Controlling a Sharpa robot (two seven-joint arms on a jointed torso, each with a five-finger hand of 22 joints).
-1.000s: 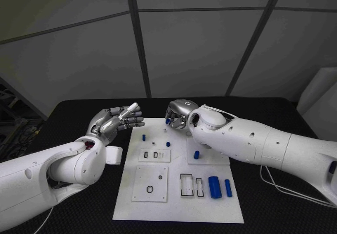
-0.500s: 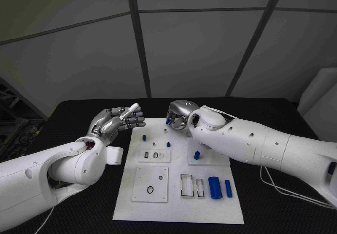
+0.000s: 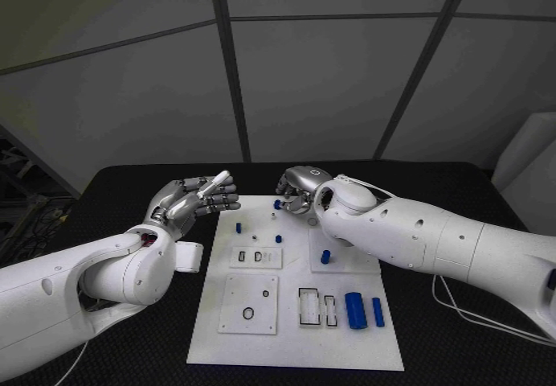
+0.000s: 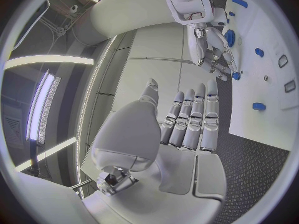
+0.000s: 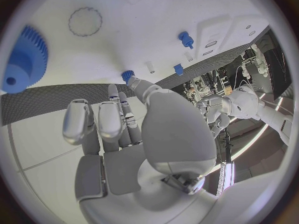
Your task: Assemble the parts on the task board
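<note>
At the task board's (image 3: 296, 322) far edge, right hand (image 3: 299, 186) fingers pinch an upright blue peg (image 3: 277, 204); left hand (image 3: 191, 200) released.

A black table (image 3: 139, 181) carries everything, and a white cable (image 3: 464, 310) trails across its right side

We see a robotics lab: grey panelled walls (image 3: 312, 80), a black counter (image 3: 464, 193), a white task board (image 3: 296, 338).
</note>
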